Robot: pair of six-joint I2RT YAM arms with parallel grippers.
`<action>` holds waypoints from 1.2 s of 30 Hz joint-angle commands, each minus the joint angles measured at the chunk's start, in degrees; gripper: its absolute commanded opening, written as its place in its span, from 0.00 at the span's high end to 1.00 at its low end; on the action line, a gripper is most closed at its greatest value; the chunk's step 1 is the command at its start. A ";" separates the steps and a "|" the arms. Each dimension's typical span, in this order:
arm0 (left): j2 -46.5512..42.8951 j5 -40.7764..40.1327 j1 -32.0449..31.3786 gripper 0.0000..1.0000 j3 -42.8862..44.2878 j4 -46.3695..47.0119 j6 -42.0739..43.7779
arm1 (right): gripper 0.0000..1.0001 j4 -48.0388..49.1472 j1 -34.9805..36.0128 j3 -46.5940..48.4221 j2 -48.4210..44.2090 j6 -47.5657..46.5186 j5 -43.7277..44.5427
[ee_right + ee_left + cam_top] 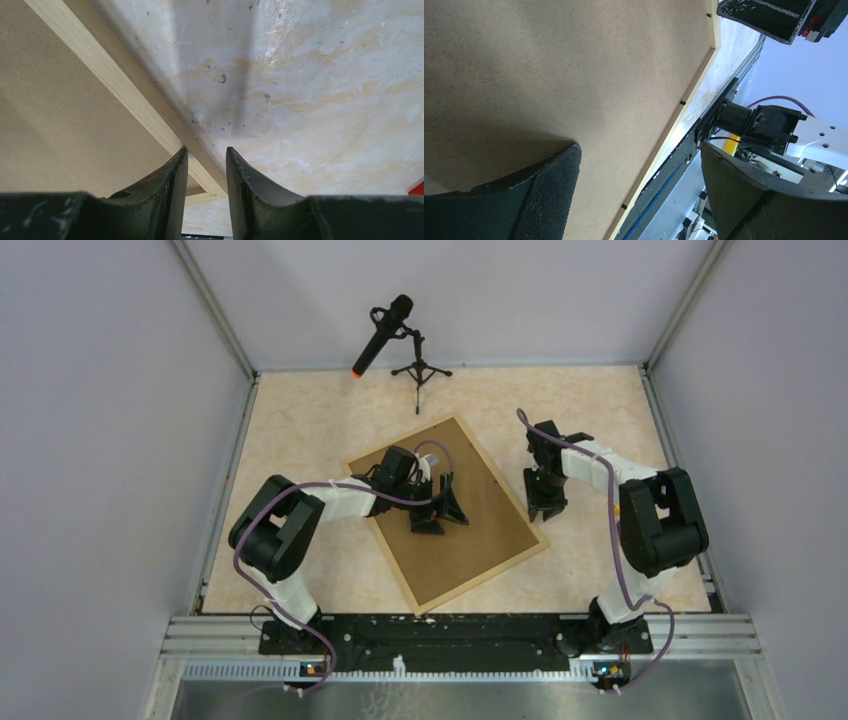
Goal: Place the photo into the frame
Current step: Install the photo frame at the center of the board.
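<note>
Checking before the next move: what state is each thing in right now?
Frame: flat on the table, back side up.
Backing board: lying inside the frame.
Left gripper: open, over the board, holding nothing.
Right gripper: jaws narrow, astride the frame's edge; grip unclear.
Photo: not in view.

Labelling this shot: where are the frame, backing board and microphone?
frame (111, 80): right wrist view, light wood strip.
backing board (480, 540): top external view, bare brown face.
microphone (380, 335): top external view, black barrel.
</note>
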 commanded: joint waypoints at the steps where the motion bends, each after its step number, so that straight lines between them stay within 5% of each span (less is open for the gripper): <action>1: 1.34 -5.03 0.39 0.06 -1.95 -2.38 2.10 | 0.66 1.99 0.66 0.34 0.95 -0.81 -1.44; 24: 1.52 -5.63 0.41 0.05 -1.51 -2.91 2.92 | 0.66 2.88 2.51 -0.23 4.35 0.82 -2.54; 29: -7.74 -10.43 0.44 0.02 2.28 -13.02 8.21 | 0.55 -1.79 0.47 2.46 -3.31 0.29 -2.80; 36: -20.77 -28.48 1.22 0.09 3.37 -36.38 6.98 | 0.61 -1.36 0.14 2.35 -1.71 -0.98 -1.43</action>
